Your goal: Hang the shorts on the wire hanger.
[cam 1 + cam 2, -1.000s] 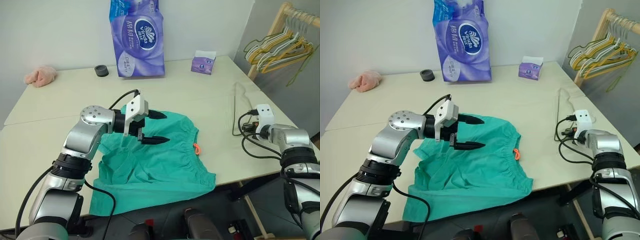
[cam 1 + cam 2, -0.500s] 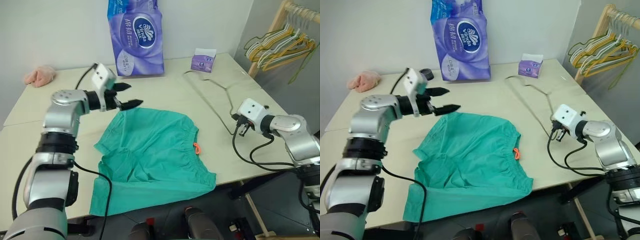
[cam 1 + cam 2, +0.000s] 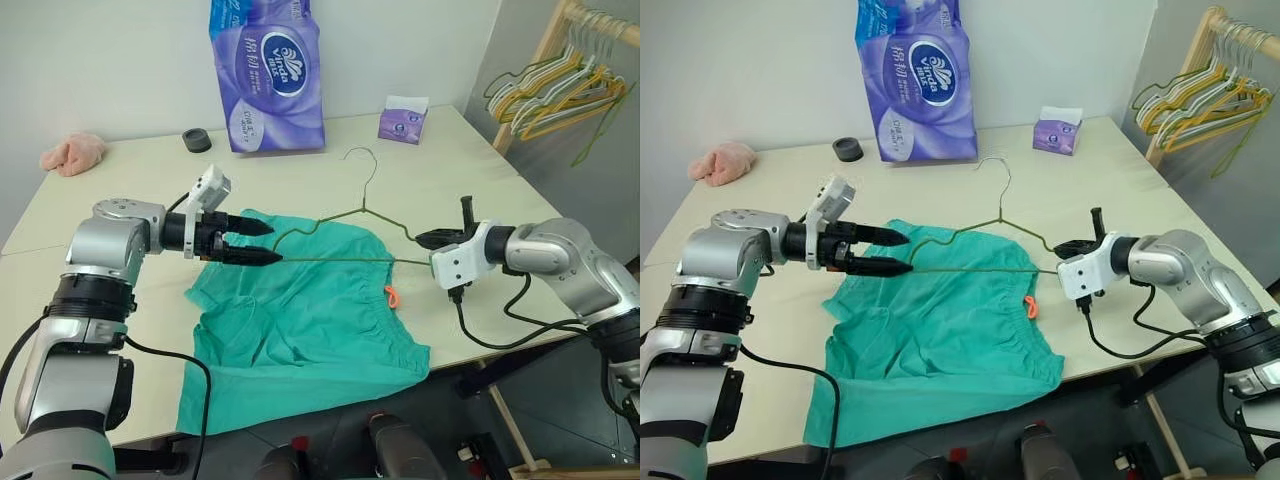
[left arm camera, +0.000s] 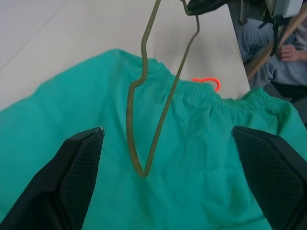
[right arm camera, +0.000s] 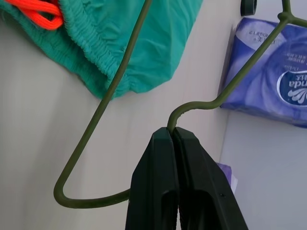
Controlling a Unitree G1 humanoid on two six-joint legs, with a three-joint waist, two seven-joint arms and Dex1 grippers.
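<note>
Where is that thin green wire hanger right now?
The wire hanger hangs over the shorts at mid-table, the right gripper pinching its right end, the open left gripper at its other corner.

The purple tissue pack (image 3: 268, 75) reads "Vinda".

Shorts (image 3: 300, 320) lower hem hangs past table (image 3: 120, 200) edge; tissue pack (image 3: 265, 70) top cropped.

Looks like a lab mock-up of a laundry corner: bare table (image 3: 420, 190), wooden hanger rack (image 3: 560, 45), toilet-paper pack (image 3: 268, 75).
</note>
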